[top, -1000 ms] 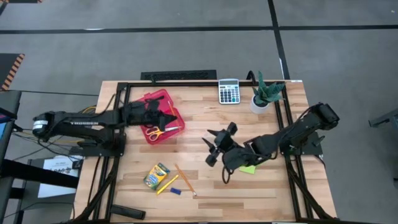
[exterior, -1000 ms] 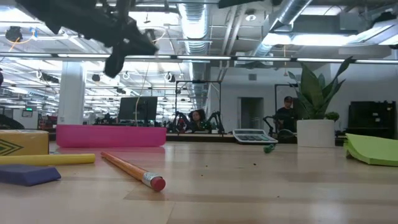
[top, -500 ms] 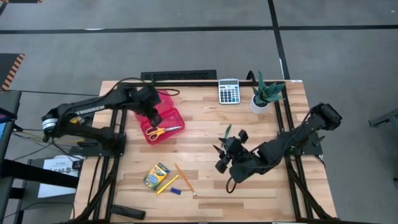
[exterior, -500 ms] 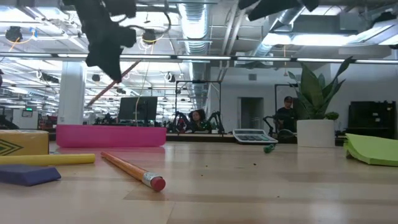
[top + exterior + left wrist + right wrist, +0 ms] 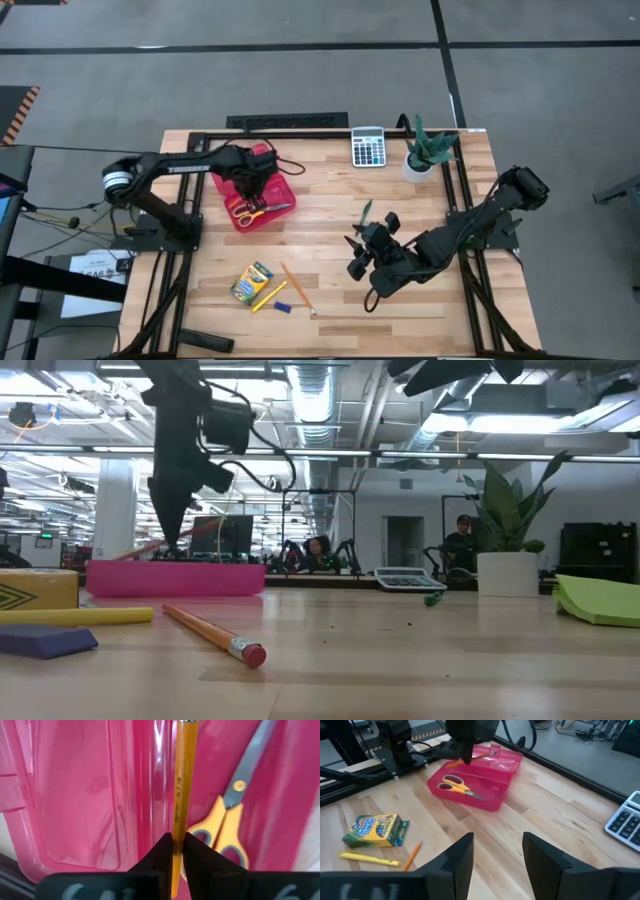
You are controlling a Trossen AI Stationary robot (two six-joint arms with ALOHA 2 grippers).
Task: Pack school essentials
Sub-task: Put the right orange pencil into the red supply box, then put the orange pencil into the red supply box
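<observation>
- Since a second ago your left gripper (image 5: 252, 181) has turned to point down and come lower over the red case (image 5: 283, 187) near the back-left corner of the table; the right arm has pulled back a little toward the front and uncovered nothing new.
- Your left gripper's fingers (image 5: 161, 855) are closed tight on an orange pencil (image 5: 181, 785), which sticks out past them over the case's inner wall. In the low view the pencil (image 5: 165, 543) hangs at a slant just above the case rim (image 5: 176, 576), so it is not yet lying inside.
- The scissors (image 5: 250, 210) already lie in the case, toward its front half, just beside where the pencil points.
- To do this step well, lower until the pencil's far end nearly rests on the case floor, tilt it flatter so it lies along the compartment, then part the fingers only a little. Let go from higher up and I judge it may bounce off the scissors or roll over the rim.
- Near the front-left of the table, still to pack: the crayon box (image 5: 252, 281), the yellow marker (image 5: 269, 296), a small blue eraser (image 5: 284, 307) and a second pencil (image 5: 297, 288), all close together.
- Your right gripper (image 5: 366, 249) waits above the middle of the table with its fingers (image 5: 457, 857) partly open, holding nothing.
- The green sticky notes (image 5: 598, 600) lie toward the right edge; from above the right arm hides them.
</observation>
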